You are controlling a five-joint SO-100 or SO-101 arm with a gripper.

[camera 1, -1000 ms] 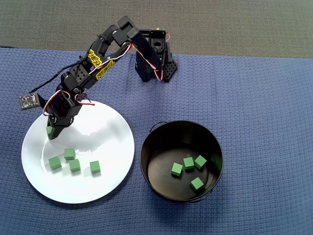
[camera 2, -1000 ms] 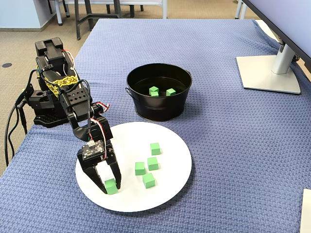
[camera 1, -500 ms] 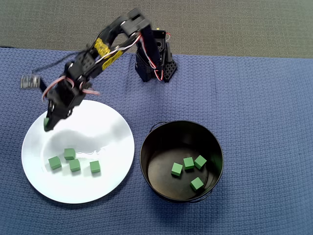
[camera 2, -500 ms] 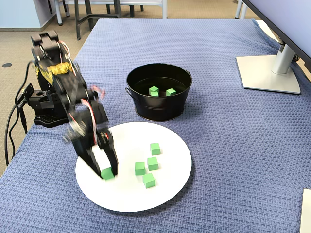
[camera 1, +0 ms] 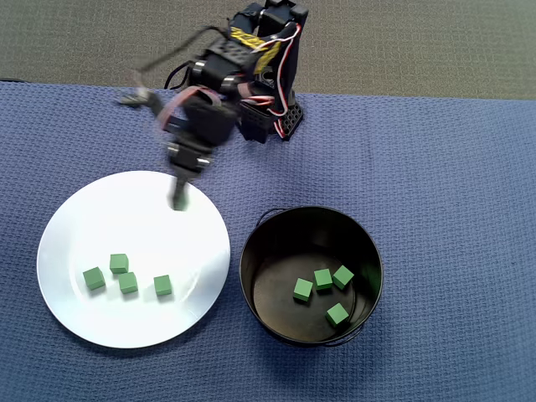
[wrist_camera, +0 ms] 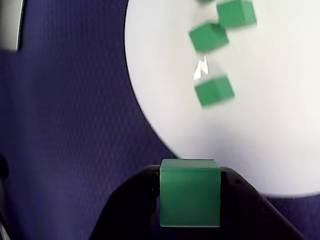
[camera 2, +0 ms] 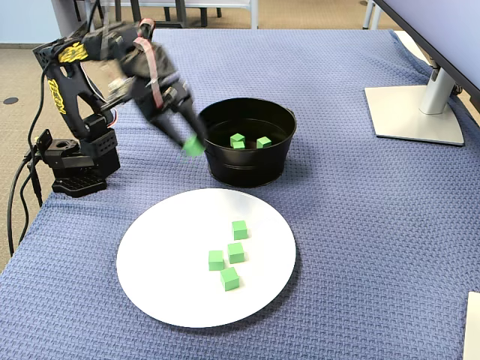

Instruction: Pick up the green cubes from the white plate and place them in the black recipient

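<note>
Wrist view is giving you the clearest look at the grip: the gripper [wrist_camera: 190, 200] is clamping a matte green cube [wrist_camera: 190, 192] between its two black fingers [wrist_camera: 127, 200], the flat faces of the cube pressed on both sides. Beyond it you are seeing the curved rim of the glossy white plate [wrist_camera: 280, 150] over the woven blue cloth [wrist_camera: 65, 125], with three more cubes blurred on the plate.

Overhead, your arm [camera 1: 226, 75] is reaching out from its base at the far edge of the tabletop, motion-blurred, with the gripper [camera 1: 178, 199] hanging over the plate's far rim on the side toward the bucket. The round plate [camera 1: 92, 218] is sitting near the left edge of the cloth, and four cubes [camera 1: 127, 282] are lying in a loose cluster on its near-left part, close together. Just beside the plate, to the right in this view, the round black bucket [camera 1: 251, 251] is standing upright with tall walls and a shiny dark floor; four cubes [camera 1: 323, 279] are resting inside it.

From the fixed view you are seeing the held cube [camera 2: 194, 145] raised well clear of the plate [camera 2: 165, 300], just beside the bucket's [camera 2: 247, 169] outer wall and about level with its rim. A thin wire handle is lying along the bucket's rim.
</note>
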